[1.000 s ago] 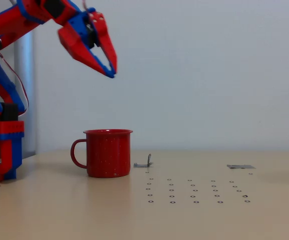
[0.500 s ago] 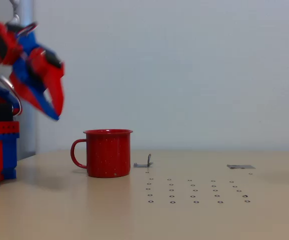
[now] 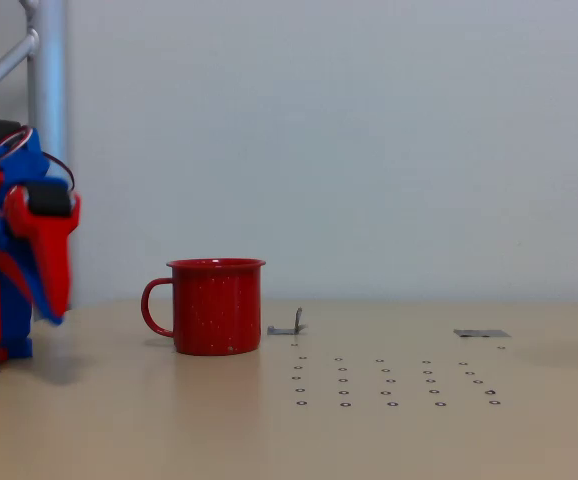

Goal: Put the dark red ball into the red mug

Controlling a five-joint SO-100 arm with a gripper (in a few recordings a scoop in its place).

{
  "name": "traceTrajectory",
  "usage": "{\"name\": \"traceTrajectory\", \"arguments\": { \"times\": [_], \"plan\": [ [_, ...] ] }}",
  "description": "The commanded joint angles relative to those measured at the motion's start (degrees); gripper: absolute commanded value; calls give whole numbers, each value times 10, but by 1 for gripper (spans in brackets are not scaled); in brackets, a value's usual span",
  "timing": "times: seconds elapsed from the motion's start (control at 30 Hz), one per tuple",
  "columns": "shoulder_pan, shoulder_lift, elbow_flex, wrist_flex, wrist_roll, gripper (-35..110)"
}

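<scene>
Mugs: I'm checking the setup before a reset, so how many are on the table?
1. The red mug stands upright on the table, left of centre in the fixed view, handle pointing left toward the folded arm. Its inside is hidden from this angle.

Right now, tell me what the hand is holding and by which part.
Nothing is held. The hand hangs folded down at the left edge of the fixed view, apart from the red mug, with nothing showing between its fingers.
</scene>
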Motion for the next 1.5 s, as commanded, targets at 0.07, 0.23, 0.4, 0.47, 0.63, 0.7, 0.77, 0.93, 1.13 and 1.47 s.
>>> {"name": "traceTrajectory", "arguments": {
  "times": [0.07,0.23,0.4,0.47,0.63,0.7,0.77,0.93,1.13,1.47],
  "plan": [
    [36,128,32,49,-28,-2],
    [3,141,68,40,-31,-2],
    [-49,134,109,21,-57,-2],
    [-56,125,108,20,-65,-2],
    [-74,105,100,11,-63,-2],
    [-74,105,73,18,-39,-2],
    [-74,105,42,33,-18,-2],
    [-126,80,-31,54,45,-2],
    [-270,75,-17,46,47,-2],
    [-301,75,129,-11,-32,-2]
  ]
}}
